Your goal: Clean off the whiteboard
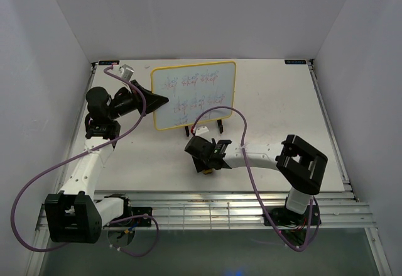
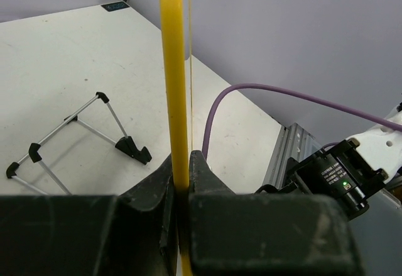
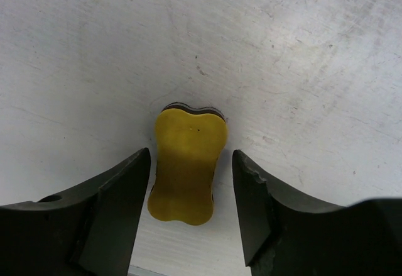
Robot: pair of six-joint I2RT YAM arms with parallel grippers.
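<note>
The whiteboard [image 1: 195,93] has a yellow frame and faint pink-blue scribbles and stands tilted at the back middle of the table. My left gripper [image 1: 164,100] is shut on its left edge; in the left wrist view the yellow frame [image 2: 173,68] runs up from between the closed fingers of that gripper [image 2: 181,175]. My right gripper [image 1: 204,163] is low over the table in front of the board. In the right wrist view it [image 3: 191,188] is open, with the small yellow eraser block [image 3: 187,163] lying flat between the fingers, untouched.
The silver wire stand [image 2: 75,131] sits on the table beside the board; its feet [image 1: 220,127] show below the board's lower edge. A purple cable [image 1: 217,112] loops over the board's lower right. A ridged metal rail [image 1: 220,210] runs along the near table edge.
</note>
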